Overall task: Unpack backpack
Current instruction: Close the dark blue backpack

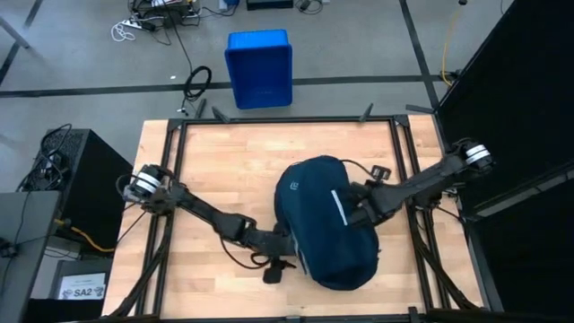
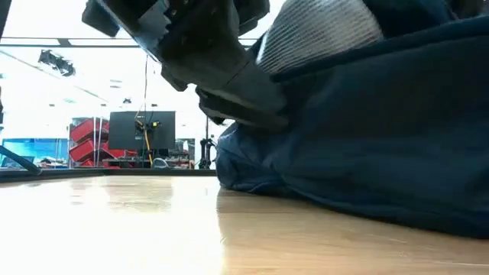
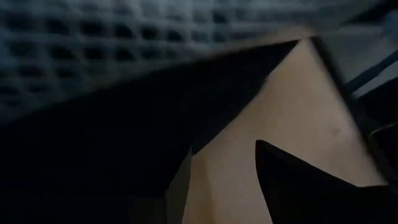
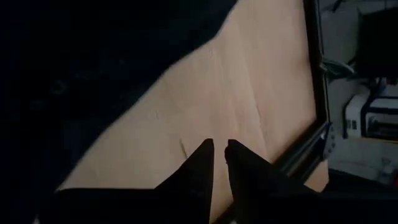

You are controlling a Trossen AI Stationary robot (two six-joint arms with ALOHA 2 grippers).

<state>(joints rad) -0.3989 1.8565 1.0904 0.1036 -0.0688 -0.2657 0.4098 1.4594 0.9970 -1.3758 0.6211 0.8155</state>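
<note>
High view: backpack [image 1: 325, 224] lies on the counter [image 1: 242, 170], right of centre toward the near edge, long axis running far to near, reflective stripe up. Left pincer [image 1: 289, 248] is tucked against the bag's left near flank; right pincer [image 1: 357, 213] presses on its right side by the stripe. Both arms touch the bag, about equally near. Bag looks closed and full; contents not visible. A blue bin [image 1: 260, 67] stands on the floor beyond the counter, nothing seen in it.

Low view: the bag fills the right half, sagging onto the wood, with an arm coming down onto its fabric from above.

Left wrist view: mesh and dark fabric right in front of the left pincer, one finger [image 3: 298, 180] over bare counter. Its fingers hold nothing.

Right wrist view: right pincer tips nearly together, narrow, nothing seen between them, above bare wood with the bag just beside. My guess: an opening or zip must be found next.
</note>
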